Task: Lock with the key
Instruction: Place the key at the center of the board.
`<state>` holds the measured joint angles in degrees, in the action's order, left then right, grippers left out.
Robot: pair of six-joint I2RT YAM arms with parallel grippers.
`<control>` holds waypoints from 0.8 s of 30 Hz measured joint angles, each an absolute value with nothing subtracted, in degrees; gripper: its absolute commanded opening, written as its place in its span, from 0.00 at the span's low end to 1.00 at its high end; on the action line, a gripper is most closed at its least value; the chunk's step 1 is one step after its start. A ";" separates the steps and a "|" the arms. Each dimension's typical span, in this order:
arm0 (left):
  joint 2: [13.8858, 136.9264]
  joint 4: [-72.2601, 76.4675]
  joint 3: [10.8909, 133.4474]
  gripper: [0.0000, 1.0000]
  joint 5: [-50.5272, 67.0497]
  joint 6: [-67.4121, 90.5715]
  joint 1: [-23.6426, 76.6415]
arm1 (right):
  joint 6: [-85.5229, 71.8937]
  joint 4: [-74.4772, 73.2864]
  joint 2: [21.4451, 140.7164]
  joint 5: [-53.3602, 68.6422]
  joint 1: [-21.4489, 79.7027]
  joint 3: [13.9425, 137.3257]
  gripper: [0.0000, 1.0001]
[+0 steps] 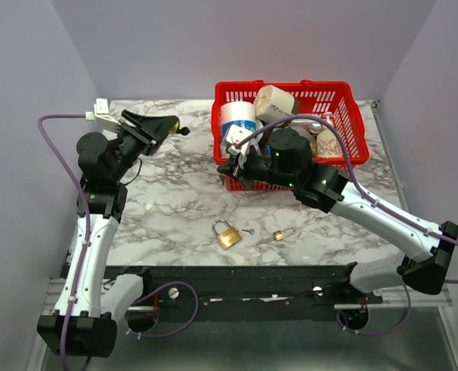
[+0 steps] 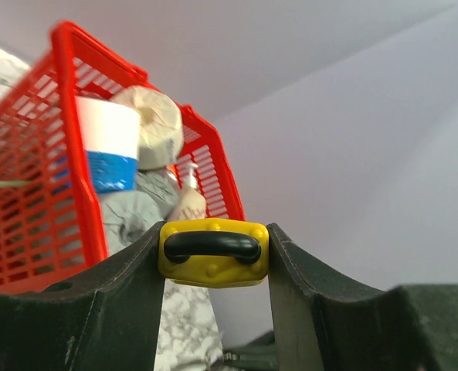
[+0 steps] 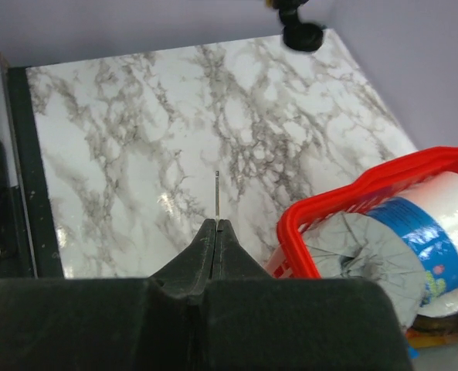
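Left claw point(image 2: 215, 232) clamps padlock point(image 2: 213, 272); right point(image 3: 217, 226), key point(image 3: 217, 197).

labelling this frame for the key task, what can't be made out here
- yellow padlock, left wrist view: only one end shows; left fingers hide the rest, keyhole unseen.
- thin metal strip, right wrist view: edge-on in the right fingers, too thin to confirm a key.
- loose key, top view: too small for detail.

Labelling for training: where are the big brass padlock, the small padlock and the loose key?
Big brass padlock point(image 1: 229, 239): top view, its body.
Small padlock point(image 1: 279, 235): top view, its body.
Loose key point(image 1: 248, 231): top view, its middle.
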<state>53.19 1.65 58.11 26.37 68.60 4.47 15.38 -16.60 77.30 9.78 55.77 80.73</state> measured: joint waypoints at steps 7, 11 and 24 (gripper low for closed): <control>56.07 -0.14 58.52 0.00 26.41 68.58 -4.95 | 15.99 -17.28 83.55 15.86 59.86 79.15 0.01; 57.30 -2.04 58.87 0.00 26.46 67.00 -8.03 | 15.68 -17.12 89.41 17.32 62.70 78.74 0.01; 58.67 -6.20 58.92 0.00 27.92 63.55 -10.46 | 5.21 -10.41 103.22 19.68 64.90 74.94 0.01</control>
<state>58.67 -6.20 58.92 27.92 63.55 -10.46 5.21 -10.41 103.22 19.68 64.90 74.94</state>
